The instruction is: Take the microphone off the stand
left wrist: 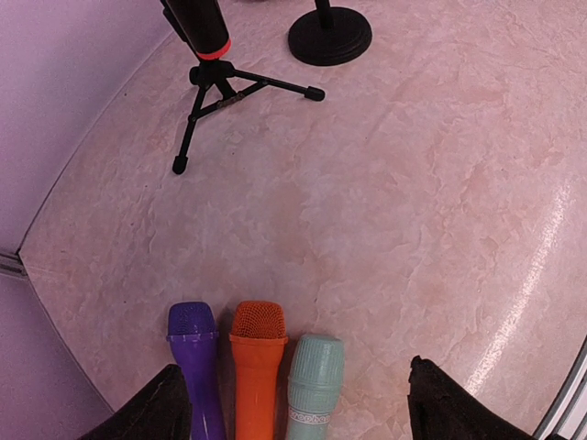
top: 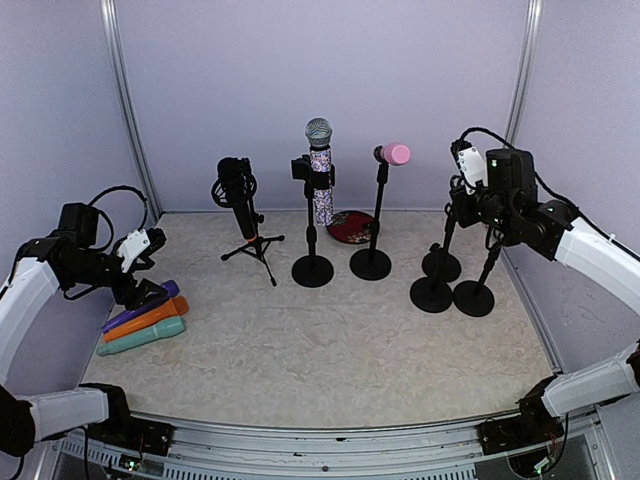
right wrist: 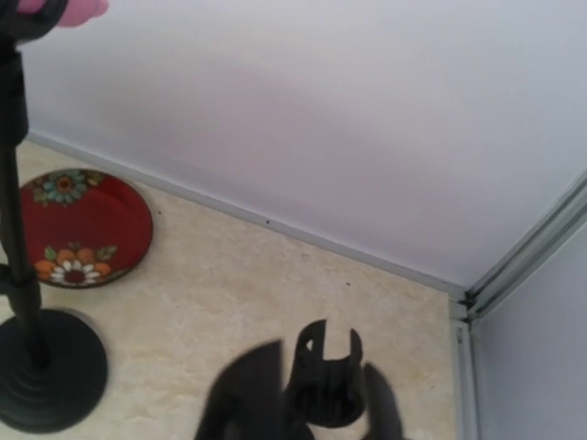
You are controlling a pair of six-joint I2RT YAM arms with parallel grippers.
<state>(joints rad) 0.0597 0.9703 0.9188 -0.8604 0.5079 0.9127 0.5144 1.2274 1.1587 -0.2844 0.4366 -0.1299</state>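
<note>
Three microphones lie at the table's 8 o'clock beneath wide-open, empty left fingers, three mounted microphones await removal near 12, and blurred right fingers are opening around an empty clip.

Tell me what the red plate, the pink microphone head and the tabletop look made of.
Red plate: glazed ceramic or melamine; glossy, with painted flowers.
Pink microphone head: probably foam; matte, no shine.
Tabletop: marble-patterned laminate or vinyl, semi-gloss; it shows printed-looking veining and a bright light streak.
</note>
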